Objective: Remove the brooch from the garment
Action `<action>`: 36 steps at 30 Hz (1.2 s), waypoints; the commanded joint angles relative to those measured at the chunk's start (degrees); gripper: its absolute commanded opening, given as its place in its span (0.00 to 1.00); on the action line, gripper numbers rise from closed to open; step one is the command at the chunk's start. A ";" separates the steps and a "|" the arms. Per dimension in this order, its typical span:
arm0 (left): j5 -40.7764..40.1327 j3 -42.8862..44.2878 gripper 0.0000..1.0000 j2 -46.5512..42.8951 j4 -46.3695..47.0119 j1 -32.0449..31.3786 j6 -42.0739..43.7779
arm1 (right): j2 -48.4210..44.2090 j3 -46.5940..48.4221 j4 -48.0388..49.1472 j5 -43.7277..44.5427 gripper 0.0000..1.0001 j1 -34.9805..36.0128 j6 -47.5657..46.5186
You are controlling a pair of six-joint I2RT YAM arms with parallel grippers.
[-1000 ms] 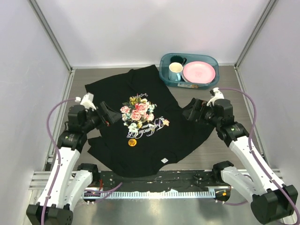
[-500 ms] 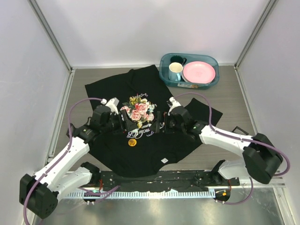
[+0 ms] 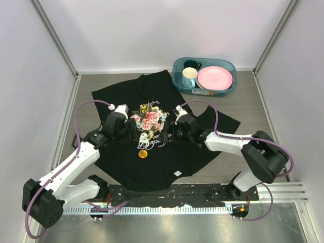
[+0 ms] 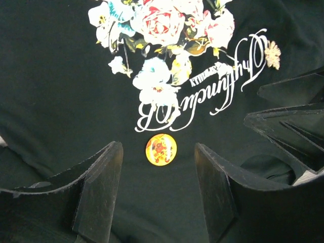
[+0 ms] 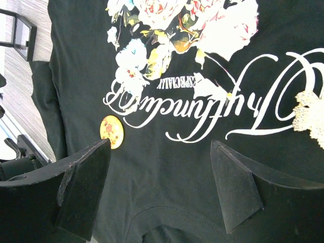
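Round orange-yellow brooch (image 4: 161, 149) on black garment (image 4: 50, 101).

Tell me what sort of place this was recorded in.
Probably a lab robot cell, not a home: plain white panels enclose the table, the left arm and right arm mount on a metal rail, and a T-shirt and a bin of dishes lie staged.

Soft matt black cloth garment (image 4: 55, 101) under the jaws, smooth white printed lettering (image 4: 202, 98) beyond them, glossy smooth brooch (image 4: 161, 149) between rough-edged matt black plastic fingers (image 4: 98, 192) of the left gripper (image 4: 158, 150)
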 commanded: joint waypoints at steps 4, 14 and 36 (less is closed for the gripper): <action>0.05 0.84 0.58 -0.30 -5.38 -0.39 -0.60 | 4.29 3.44 3.74 -4.48 0.76 -0.09 -1.92; -7.49 0.48 0.44 9.87 -0.46 -10.39 -6.40 | 6.05 1.60 5.75 -10.45 0.31 -0.35 -2.54; -25.53 10.24 0.58 30.02 -9.51 -23.86 -10.89 | 7.28 -5.61 13.58 -12.93 0.01 1.06 -0.68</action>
